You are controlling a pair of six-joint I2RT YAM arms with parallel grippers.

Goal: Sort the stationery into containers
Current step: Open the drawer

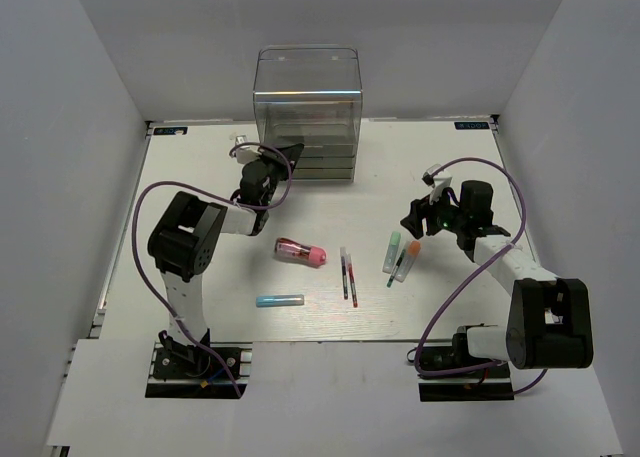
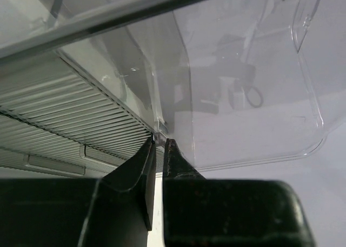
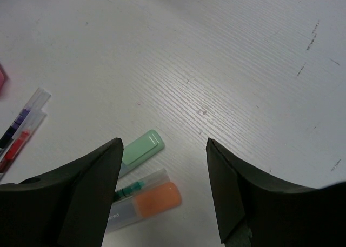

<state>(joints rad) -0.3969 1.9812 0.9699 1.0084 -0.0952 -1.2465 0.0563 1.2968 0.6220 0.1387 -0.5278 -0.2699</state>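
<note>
Clear, thin-walled plastic forms the organiser (image 1: 305, 97), which stands at the far side of the bench (image 1: 190, 187). It looks light for its bulk, stiff but brittle at the edges, and likely to slide if tugged hard. The left gripper (image 2: 159, 144) is at the front edge of its top drawer, a little left of centre. Its fingers are set to a narrow slit on what appears to be a thin plastic lip, and I judge it clenched on that edge, a small hold that calls for a gentle, straight pull. The stationery lies loose on the bench, well apart from the organiser. A stubby pink cylinder (image 1: 301, 251) is near the middle, with a light blue stick (image 1: 279, 300) nearer the arms and a purple pen (image 1: 344, 272) and red pen (image 1: 353, 280) side by side. To the right is a cluster of pale green marker (image 3: 141, 148), orange-capped marker (image 3: 155, 198) and thin green pen (image 3: 130, 191). The right gripper (image 3: 163, 142) hovers over this cluster, released and spread wide, holding nothing. These pieces are probably light, rigid and smooth, and round barrels may roll or squirt out of a pinch. The pale green marker lies slightly apart and is best taken across its barrel near mid-length. The orange-capped marker and thin green pen lie just beside each other, so a grasp there risks catching both.
</note>
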